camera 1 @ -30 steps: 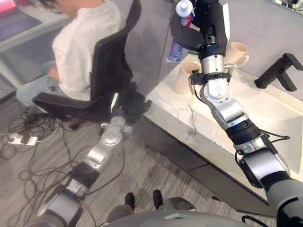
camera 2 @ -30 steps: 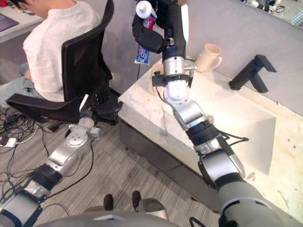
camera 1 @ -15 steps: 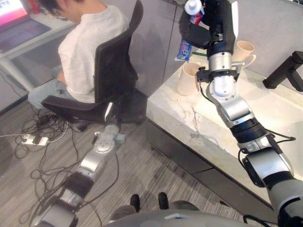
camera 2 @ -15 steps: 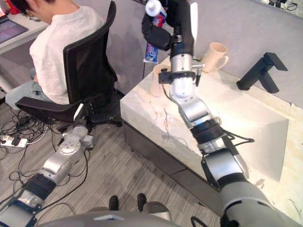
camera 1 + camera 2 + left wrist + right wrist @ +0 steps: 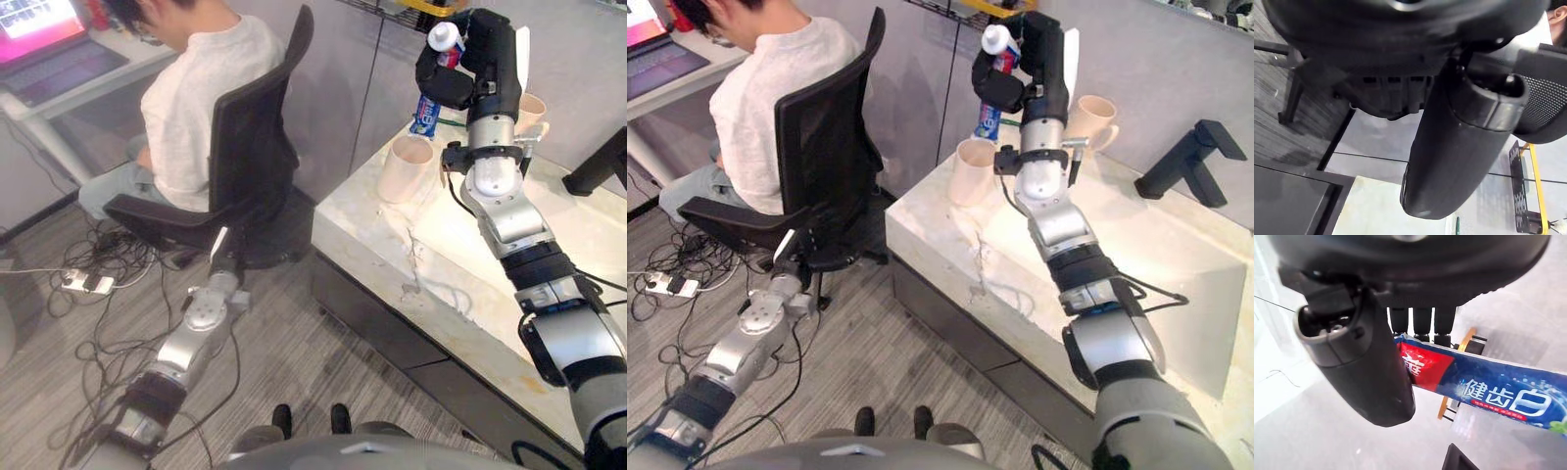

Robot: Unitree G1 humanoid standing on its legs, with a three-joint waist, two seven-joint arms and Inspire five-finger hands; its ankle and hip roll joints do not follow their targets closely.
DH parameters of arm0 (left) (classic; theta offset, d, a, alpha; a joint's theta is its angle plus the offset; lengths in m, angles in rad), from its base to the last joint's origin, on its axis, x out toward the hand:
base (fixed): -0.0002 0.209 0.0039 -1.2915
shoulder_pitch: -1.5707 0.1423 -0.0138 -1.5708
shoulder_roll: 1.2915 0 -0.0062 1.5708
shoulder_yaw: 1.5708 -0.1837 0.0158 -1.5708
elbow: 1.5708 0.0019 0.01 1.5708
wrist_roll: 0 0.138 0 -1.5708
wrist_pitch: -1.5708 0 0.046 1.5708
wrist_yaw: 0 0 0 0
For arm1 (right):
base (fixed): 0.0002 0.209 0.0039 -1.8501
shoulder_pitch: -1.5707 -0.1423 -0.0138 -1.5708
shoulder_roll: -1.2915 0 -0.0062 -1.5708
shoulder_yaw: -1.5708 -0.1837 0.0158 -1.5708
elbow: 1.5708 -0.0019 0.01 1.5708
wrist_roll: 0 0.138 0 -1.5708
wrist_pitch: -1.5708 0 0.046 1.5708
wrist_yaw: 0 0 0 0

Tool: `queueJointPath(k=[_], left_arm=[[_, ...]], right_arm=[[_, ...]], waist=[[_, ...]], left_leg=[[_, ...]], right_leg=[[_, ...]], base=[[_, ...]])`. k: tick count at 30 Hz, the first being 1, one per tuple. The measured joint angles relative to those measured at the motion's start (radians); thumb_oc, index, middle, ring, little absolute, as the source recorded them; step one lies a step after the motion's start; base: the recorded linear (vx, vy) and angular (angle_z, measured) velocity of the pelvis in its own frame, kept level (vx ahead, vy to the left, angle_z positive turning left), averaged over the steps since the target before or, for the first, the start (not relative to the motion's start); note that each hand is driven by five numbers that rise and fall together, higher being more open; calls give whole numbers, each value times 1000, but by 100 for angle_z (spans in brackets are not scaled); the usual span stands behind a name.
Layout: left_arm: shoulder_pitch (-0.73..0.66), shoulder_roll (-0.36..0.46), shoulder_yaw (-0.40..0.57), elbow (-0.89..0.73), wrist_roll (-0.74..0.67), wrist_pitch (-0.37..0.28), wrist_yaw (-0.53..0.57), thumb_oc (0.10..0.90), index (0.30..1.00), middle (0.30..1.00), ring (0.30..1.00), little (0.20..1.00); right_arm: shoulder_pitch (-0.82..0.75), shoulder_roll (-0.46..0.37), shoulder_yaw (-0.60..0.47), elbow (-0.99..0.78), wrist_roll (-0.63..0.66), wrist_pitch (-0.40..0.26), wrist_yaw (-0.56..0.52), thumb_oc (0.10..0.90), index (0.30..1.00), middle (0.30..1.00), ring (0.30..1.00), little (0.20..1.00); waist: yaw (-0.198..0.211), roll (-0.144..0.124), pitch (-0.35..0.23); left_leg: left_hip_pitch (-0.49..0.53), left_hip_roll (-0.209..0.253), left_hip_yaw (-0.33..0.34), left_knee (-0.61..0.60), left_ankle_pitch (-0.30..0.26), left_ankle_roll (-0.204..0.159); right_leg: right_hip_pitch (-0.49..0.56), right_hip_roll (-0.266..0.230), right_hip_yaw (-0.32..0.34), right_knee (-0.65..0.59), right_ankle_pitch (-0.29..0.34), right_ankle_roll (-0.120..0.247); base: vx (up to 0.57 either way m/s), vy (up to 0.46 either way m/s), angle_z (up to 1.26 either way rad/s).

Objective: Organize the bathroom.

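My right hand (image 5: 487,51) is raised over the back left corner of the marble vanity (image 5: 382,235), shut on a blue and red toothpaste tube (image 5: 429,103) that hangs with its white cap up. The tube's lower end hovers just above a cream cup (image 5: 404,168) on the counter. In the right wrist view the thumb (image 5: 1369,367) and fingers pinch the tube (image 5: 1493,389). A second cream mug (image 5: 1093,116) with a handle stands behind my arm. My left hand (image 5: 792,286) hangs low beside the chair base, relaxed and holding nothing.
A black faucet (image 5: 1195,159) stands at the back above the sink basin (image 5: 1161,250). A person sits in a black office chair (image 5: 250,147) left of the vanity. Cables and a power strip (image 5: 86,282) lie on the floor.
The whole view has shifted, so the camera has moved. Relative to the cup, the tube has moved a little to the right, still above it. My left hand has dropped lower beside the chair.
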Motion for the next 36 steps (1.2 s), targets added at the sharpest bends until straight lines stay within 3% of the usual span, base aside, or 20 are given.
queueJointPath(k=[15,25,26,27,30,36], left_arm=[[60,24,20,0,1,0,-37,800,900,900,900,900],[78,30,33,-1,8,0,-43,800,900,900,900,900],[78,31,39,-1,34,0,-43,800,900,900,900,900],[78,33,40,-1,38,0,-43,800,900,900,900,900],[78,34,42,-1,39,0,-42,800,900,900,900,900],[77,34,42,-1,40,0,-34,800,900,900,900,900]], right_arm=[[77,4,-23,49,3,-78,10,400,300,300,300,300],[132,57,-39,49,4,-85,15,400,300,300,300,300],[147,64,-39,48,4,-85,15,557,535,535,535,535],[152,71,-41,48,4,-85,15,800,900,900,900,900],[166,86,-41,48,5,-78,20,800,900,900,900,900],[180,91,-41,48,17,14,22,800,900,900,900,900]], waist=[[16,2,-1],[8,5,-2],[6,7,-3],[4,8,-3],[-2,10,-4],[-12,11,-5]], left_leg=[[1,0,0,-3,2,1],[3,-1,4,-6,4,3],[6,-1,4,-12,6,4],[7,-1,4,-14,6,4],[8,-1,5,-15,8,5],[10,-1,11,-15,8,5]], right_leg=[[-1,-1,-1,2,0,0],[-3,-1,2,5,0,0],[-3,-1,3,5,0,0],[-3,-1,3,5,0,0],[-4,-1,3,6,0,0],[-4,-1,9,6,0,0]], base=[[41,-13,0],[5,4,0],[0,0,0],[0,0,0],[0,0,0],[-18,31,-3]])
